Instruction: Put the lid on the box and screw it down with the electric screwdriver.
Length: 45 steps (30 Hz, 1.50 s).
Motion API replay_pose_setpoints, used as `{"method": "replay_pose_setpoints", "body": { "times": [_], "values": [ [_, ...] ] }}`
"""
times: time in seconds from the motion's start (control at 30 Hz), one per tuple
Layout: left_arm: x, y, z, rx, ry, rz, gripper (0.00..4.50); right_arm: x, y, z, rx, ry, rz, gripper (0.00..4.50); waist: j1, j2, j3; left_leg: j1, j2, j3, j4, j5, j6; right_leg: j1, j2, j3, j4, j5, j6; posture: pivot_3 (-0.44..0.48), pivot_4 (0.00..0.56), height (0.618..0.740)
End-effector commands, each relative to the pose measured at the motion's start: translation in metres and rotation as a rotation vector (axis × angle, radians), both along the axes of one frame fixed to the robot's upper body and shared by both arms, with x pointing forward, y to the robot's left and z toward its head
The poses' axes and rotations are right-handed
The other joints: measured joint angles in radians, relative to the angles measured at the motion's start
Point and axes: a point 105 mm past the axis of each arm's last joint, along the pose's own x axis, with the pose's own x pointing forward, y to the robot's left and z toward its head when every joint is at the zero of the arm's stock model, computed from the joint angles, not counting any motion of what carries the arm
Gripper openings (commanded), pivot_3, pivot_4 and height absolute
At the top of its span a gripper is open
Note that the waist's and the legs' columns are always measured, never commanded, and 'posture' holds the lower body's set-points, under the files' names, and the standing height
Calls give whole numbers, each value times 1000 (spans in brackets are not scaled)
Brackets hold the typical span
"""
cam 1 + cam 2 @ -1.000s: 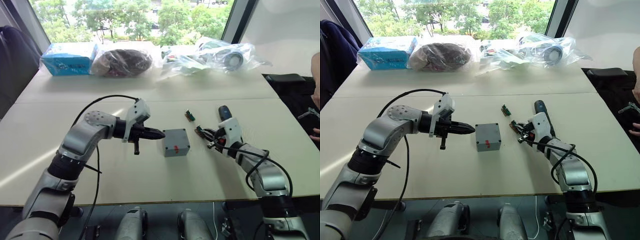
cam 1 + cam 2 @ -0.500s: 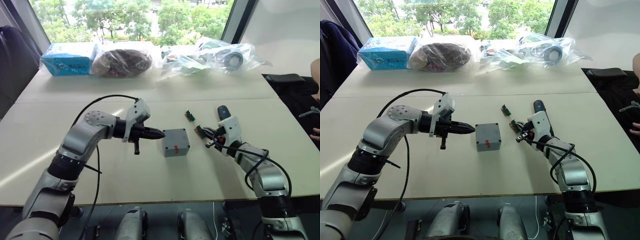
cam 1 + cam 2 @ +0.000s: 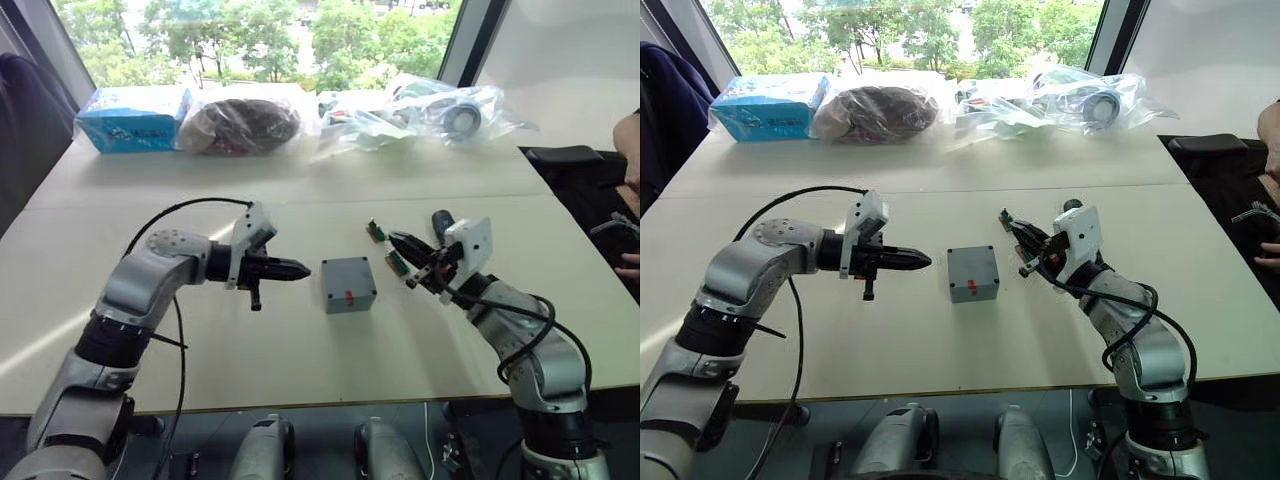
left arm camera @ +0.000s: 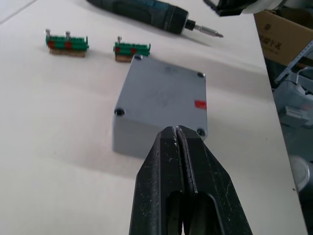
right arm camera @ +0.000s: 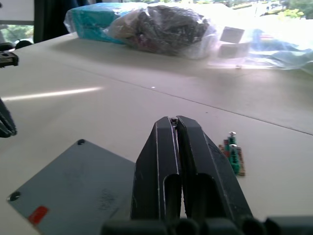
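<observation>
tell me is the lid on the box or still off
On. The lid lies flush atop the box, screws in its corners, no wires showing.

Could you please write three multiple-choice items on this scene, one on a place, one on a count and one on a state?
1. Where does the electric screwdriver lie?
A. on the table beyond the box
B. in the left gripper
C. on the lid

2. How many small green parts lie on the table?
A. one
B. two
C. four

3. How are the left gripper fingers?
A. wide open
B. shut on the screwdriver
C. shut, empty

Answers:
1 A, it rests on the table past the box.
2 B, two sit side by side.
3 C, the fingers meet with nothing between.
</observation>
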Motion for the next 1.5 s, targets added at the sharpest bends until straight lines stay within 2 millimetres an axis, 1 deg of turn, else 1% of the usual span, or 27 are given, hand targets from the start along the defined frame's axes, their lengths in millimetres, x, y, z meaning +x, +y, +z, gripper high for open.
{"method": "replay_pose_setpoints", "body": {
  "times": [0.03, 0.1, 0.23, 0.6, 1.07, 1.13, 1.17, 1.2, 1.23, 1.27, 1.3, 1.37, 1.4, 1.43, 1.5],
  "values": [
    [-3, 1, 14, -17, -52, 2, 0, -1, 14, 2, -25, -22, 47, 47, 5, 0, 0, 0, 0, 0, 1, 0, 0, 0, 0, 0, 0, 0, 0, 0, 150, 740],
    [-3, 2, 15, -19, -55, 13, 0, 1, 15, -4, -43, -9, 49, 47, 7, 0, 0, 0, 0, 0, 1, 0, 0, 1, 0, 0, 0, -2, -3, 0, 150, 740],
    [-4, 2, 16, -24, -59, 23, 0, 6, 14, -10, -63, 3, 40, 47, 8, 0, 0, 0, 0, 0, 2, 0, 0, 1, 0, 0, 0, -2, -3, 0, 150, 740],
    [-4, -1, 16, -31, -58, 28, 0, 9, 8, -15, -70, 14, 15, 47, 7, 0, 0, 0, 0, 0, 2, 0, 0, 1, 0, 0, 0, -2, -3, 0, 150, 740],
    [-3, -5, 17, -34, -65, 18, 0, 10, 10, -21, -80, 39, 14, 47, 7, 0, 0, 0, 0, 0, 2, 0, 0, 1, 0, 0, 0, -1, -3, 0, 150, 740],
    [-3, -5, 17, -34, -65, 16, 0, 10, 9, -22, -81, 42, 13, 588, 7, 0, 0, 0, 0, 0, 2, 0, 0, 1, 0, 0, 0, -1, -3, 0, 150, 740],
    [-3, -5, 17, -35, -65, 16, 0, 9, 9, -22, -83, 43, 15, 754, 7, 0, 0, 0, 0, 0, 2, 0, 0, 1, 0, 0, 0, -1, -3, 0, 150, 740],
    [-3, -5, 17, -35, -65, 16, 0, 9, 8, -22, -83, 43, 14, 1173, 7, 0, 0, 0, 0, 0, 2, 0, 0, 1, 0, 0, 0, -1, -3, 0, 150, 740],
    [-3, -5, 17, -35, -64, 15, 0, 9, 8, -21, -84, 43, 11, 1493, 7, 0, 0, 0, 0, 0, 2, 0, 0, 1, 0, 0, 0, -1, -3, 0, 150, 740],
    [-3, -5, 17, -35, -64, 15, 0, 9, 7, -21, -84, 43, 9, 1940, 7, 0, 0, 0, 0, 0, 2, 0, 0, 1, 0, 0, 0, -1, -3, 0, 150, 740],
    [-3, -5, 17, -35, -64, 13, 0, 9, 6, -20, -84, 41, 6, 2267, 7, 0, 0, 0, 0, 0, 2, 0, 0, 1, 0, 0, 0, -1, -3, 0, 150, 740],
    [-3, -6, 18, -39, -65, 11, 0, 9, 2, -16, -74, 35, -6, 3101, 7, 0, 0, 0, 0, 0, 2, 0, 0, 1, 0, 0, 0, -2, -3, 0, 150, 740],
    [-3, -6, 18, -41, -65, 9, 0, 8, 1, -14, -71, 30, -12, 3425, 7, 0, 0, 0, 0, 0, 2, 0, 0, 1, 0, 0, 0, -2, -3, 0, 150, 740],
    [-3, -7, 20, -48, -69, 6, 0, 8, -3, -8, -55, 18, -32, 3425, 8, 0, 0, 0, 0, 0, 2, 0, 0, 1, 0, 0, 0, -2, -3, 0, 150, 740],
    [-2, -11, 27, -84, -73, -5, 0, 10, -14, 12, 27, -14, -95, 3425, 10, 0, 0, 0, 0, 0, 2, 0, 0, 1, 0, 0, 0, -1, -3, 0, 150, 740]
  ]
}}
